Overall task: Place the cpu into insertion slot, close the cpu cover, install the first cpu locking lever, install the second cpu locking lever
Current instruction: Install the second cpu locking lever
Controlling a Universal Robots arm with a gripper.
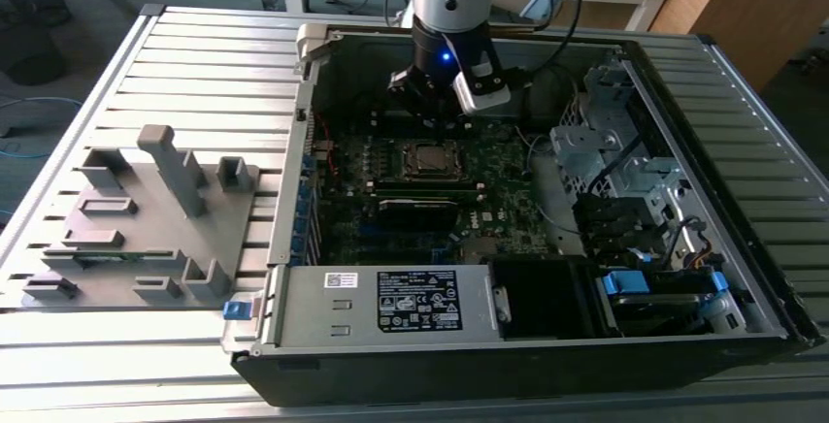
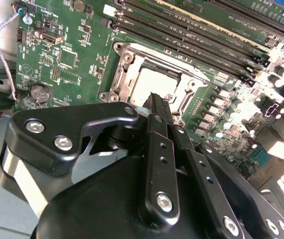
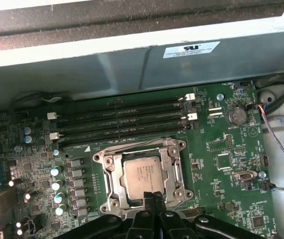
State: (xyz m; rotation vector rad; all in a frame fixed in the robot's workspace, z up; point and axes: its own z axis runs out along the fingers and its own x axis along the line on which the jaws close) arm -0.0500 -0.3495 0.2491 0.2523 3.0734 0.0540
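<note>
The cpu (image 3: 142, 173) lies flat in the insertion slot (image 3: 113, 195) of the green motherboard (image 3: 221, 149); its dull silver top shows in both wrist views (image 2: 157, 81) and in the exterior view (image 1: 428, 158). The cpu cover (image 3: 173, 168) lies down flat around the chip as a silver frame. My gripper (image 3: 154, 197) hovers just above one edge of the socket, its two black fingers pressed together with nothing between them (image 2: 156, 99). In the exterior view the gripper (image 1: 425, 122) hangs inside the open computer case, over the socket's far side.
Long black memory slots (image 3: 122, 124) run beside the socket. A coin battery (image 3: 235, 116) and loose cables (image 3: 281, 149) lie near the case wall. The case holds a power supply (image 1: 388, 302) and a drive cage (image 1: 609, 151). A grey fixture (image 1: 143, 219) stands outside at the exterior view's left.
</note>
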